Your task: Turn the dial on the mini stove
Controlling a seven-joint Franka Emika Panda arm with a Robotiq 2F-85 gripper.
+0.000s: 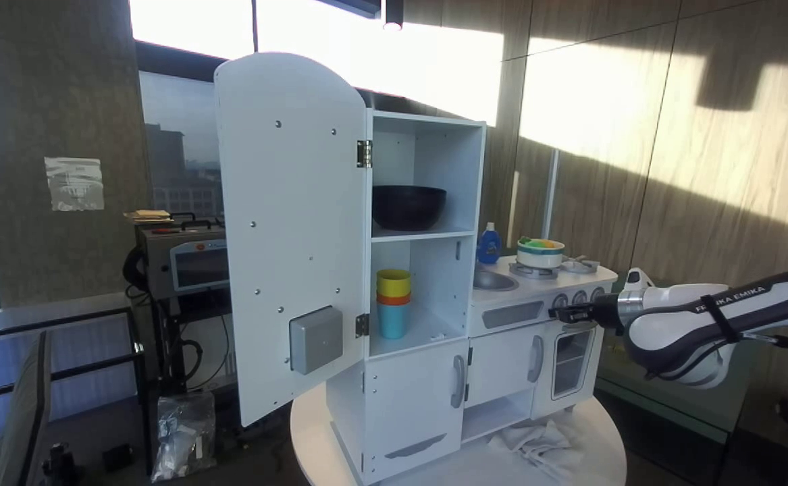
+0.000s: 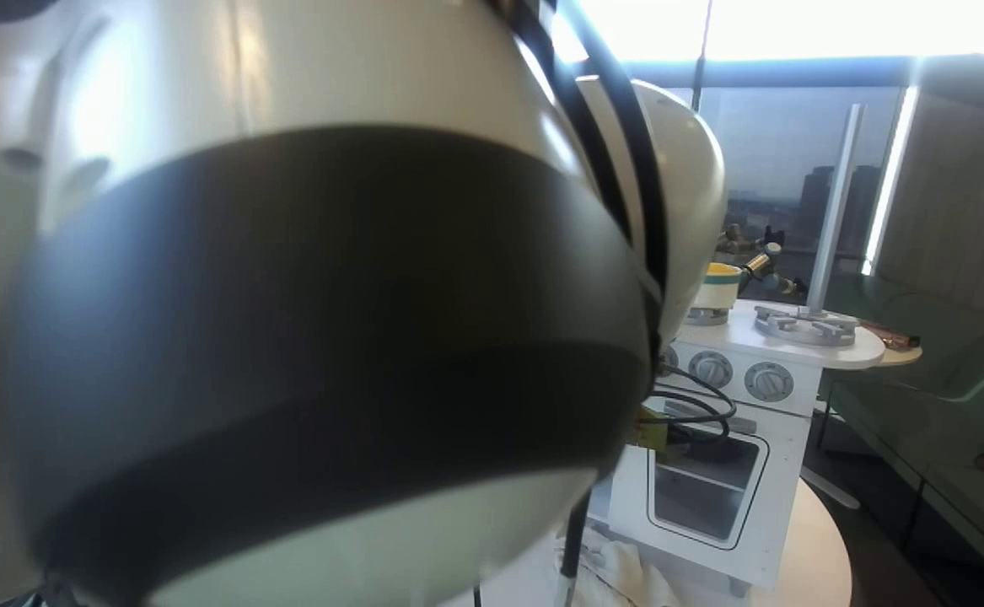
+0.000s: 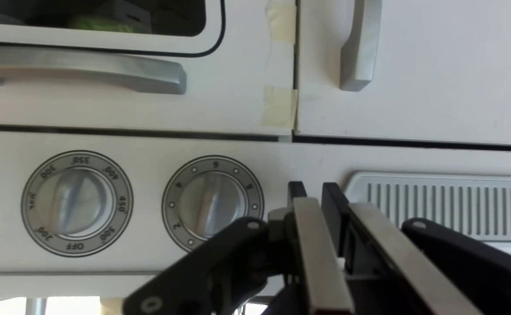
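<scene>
The mini stove [image 1: 572, 361] stands on a round table [image 1: 599, 445], to the right of the tall white cupboard [image 1: 458, 192] in an exterior view. In the wrist view, the gripper [image 3: 314, 190] appears just beside the nearest dial [image 3: 213, 203], its two fingers [image 3: 318, 245] parted by a narrow gap.

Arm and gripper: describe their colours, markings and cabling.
The arm is white with dark panels, one lettered FRANKA EMIKA, and a black strap wraps it. Dark cables run along it. The gripper is black, its two slim fingers faced with pale grey strips.
</scene>
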